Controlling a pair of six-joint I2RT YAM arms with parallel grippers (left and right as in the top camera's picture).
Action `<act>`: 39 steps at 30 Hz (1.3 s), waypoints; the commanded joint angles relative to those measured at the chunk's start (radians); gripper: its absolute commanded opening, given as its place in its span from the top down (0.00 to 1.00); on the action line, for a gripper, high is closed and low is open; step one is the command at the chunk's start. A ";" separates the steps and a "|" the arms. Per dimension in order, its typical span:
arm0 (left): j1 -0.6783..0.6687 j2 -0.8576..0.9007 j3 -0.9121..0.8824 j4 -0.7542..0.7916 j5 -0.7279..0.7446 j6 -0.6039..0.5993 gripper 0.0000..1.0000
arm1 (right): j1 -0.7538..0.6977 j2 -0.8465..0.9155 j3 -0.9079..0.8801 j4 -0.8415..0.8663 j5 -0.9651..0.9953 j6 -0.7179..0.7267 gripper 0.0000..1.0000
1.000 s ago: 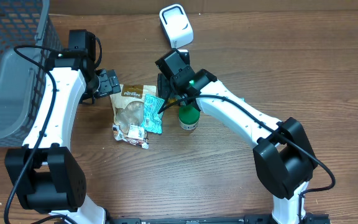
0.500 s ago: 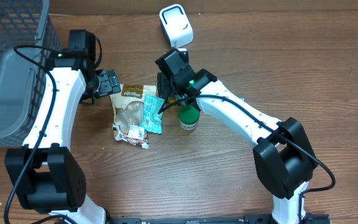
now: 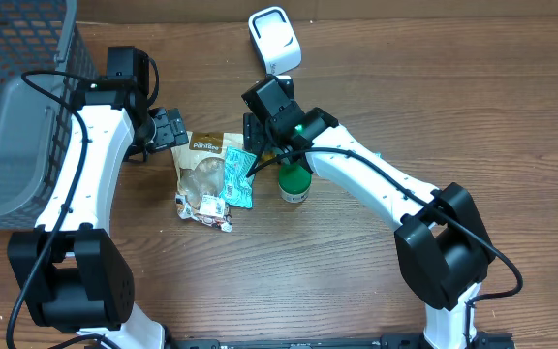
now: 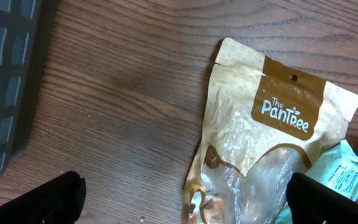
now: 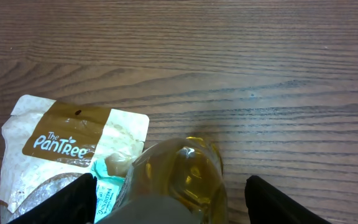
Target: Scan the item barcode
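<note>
A small bottle of yellow liquid with a grey cap [image 3: 294, 180] stands on the table just right of a teal packet [image 3: 239, 177] and a tan Pantree snack bag [image 3: 202, 167]. My right gripper [image 5: 169, 202] straddles the bottle [image 5: 179, 171] with its jaws open; a gap shows on each side between the fingers [image 5: 73, 200] and the glass. Left of the snack bag [image 4: 272, 143], my left gripper [image 3: 170, 129] hovers wide open and holds nothing. The white barcode scanner [image 3: 274, 39] sits at the back of the table.
A grey mesh basket [image 3: 17, 107] fills the far left edge, and its dark wall [image 4: 5, 74] shows in the left wrist view. A small colourful wrapper [image 3: 204, 208] lies at the snack bag's lower end. Bare wood lies to the right of the bottle.
The right gripper's jaws have spread a little wider around the bottle. Both arms and the items stay where they were.
</note>
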 commanded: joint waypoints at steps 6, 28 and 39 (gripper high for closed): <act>0.000 -0.019 0.015 0.001 -0.005 0.001 0.00 | -0.006 0.000 0.020 0.003 0.007 -0.005 0.24; 0.000 -0.019 0.015 0.001 -0.005 0.001 0.00 | -0.006 0.000 0.020 -0.005 0.007 -0.005 0.39; 0.000 -0.019 0.015 0.001 -0.005 0.001 0.00 | -0.006 0.000 0.020 -0.012 0.011 -0.005 0.39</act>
